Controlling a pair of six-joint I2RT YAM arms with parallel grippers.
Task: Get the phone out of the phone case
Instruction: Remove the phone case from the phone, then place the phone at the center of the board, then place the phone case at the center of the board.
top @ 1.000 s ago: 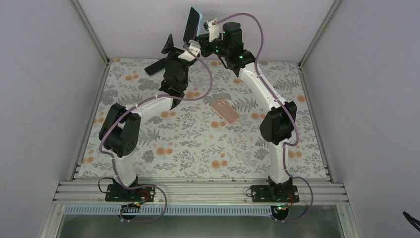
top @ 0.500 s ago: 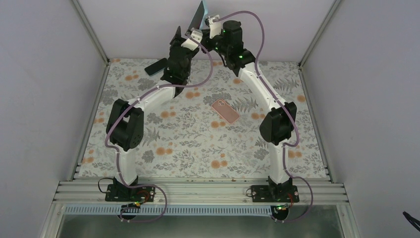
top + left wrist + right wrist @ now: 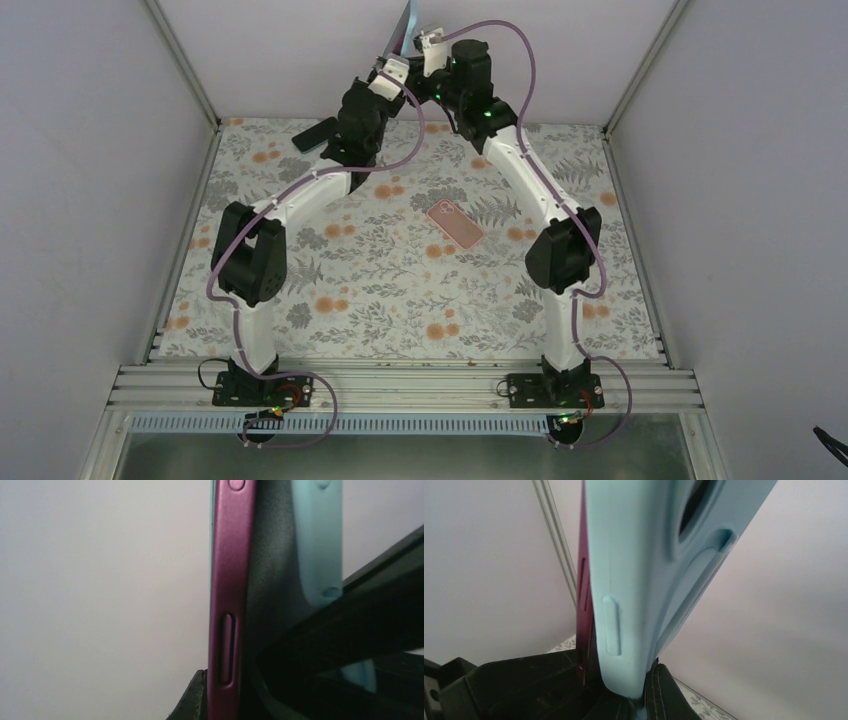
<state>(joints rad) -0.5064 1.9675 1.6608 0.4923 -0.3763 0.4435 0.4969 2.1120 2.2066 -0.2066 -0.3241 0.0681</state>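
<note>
High at the back of the cell both arms meet on a phone in a light blue phone case [image 3: 405,22]. The right wrist view has the case [image 3: 634,570] standing on end in my right gripper [image 3: 636,700], shut on its lower end. The phone's magenta edge [image 3: 585,605] shows at the case's left side. In the left wrist view that magenta phone [image 3: 227,605] stands apart from the blue case wall [image 3: 317,540], with dark grey between them. My left gripper [image 3: 232,680] is shut on the phone, one finger on each side. From above, the left gripper [image 3: 388,72] sits just left of the right gripper [image 3: 425,42].
A pink phone-shaped item [image 3: 455,223] lies on the floral table cover [image 3: 400,290] in the middle. A dark flat object [image 3: 313,133] lies at the back left. White walls with metal posts [image 3: 185,70] enclose the cell.
The left arm has risen toward the held phone, and its gripper has gone from open to shut on the phone's edge. The right arm lifted the case slightly.
</note>
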